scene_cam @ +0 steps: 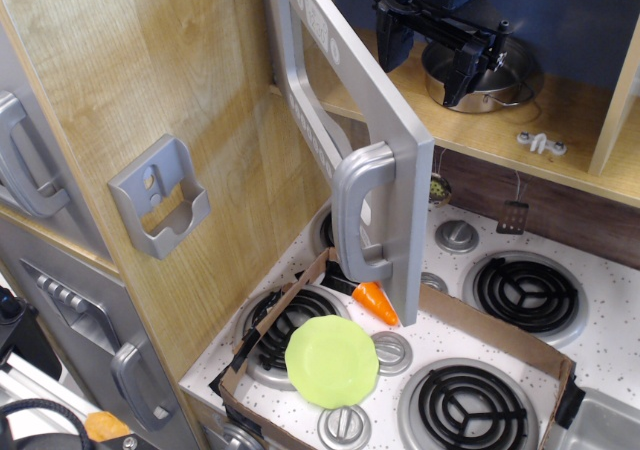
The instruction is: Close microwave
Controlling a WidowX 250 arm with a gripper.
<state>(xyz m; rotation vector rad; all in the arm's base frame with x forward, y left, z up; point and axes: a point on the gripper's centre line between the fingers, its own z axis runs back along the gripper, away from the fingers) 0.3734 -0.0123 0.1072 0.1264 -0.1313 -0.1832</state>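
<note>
The microwave door (345,120) is grey plastic and stands swung wide open, edge-on to me, out over the stove. Its curved vertical grey handle (362,210) faces the front. Round white buttons (312,17) run along its upper strip. My black gripper (432,52) is at the top, behind and to the right of the door, over the wooden shelf (560,120) inside the opening. Its fingers (466,65) stand apart with nothing between them. It does not touch the door.
A metal pot (485,80) sits on the shelf right behind the gripper. Below are stove burners (525,292), a cardboard tray (500,335) holding a green plate (332,362) and a carrot (377,301). A grey wall bracket (160,198) and grey handled doors (25,160) are at left.
</note>
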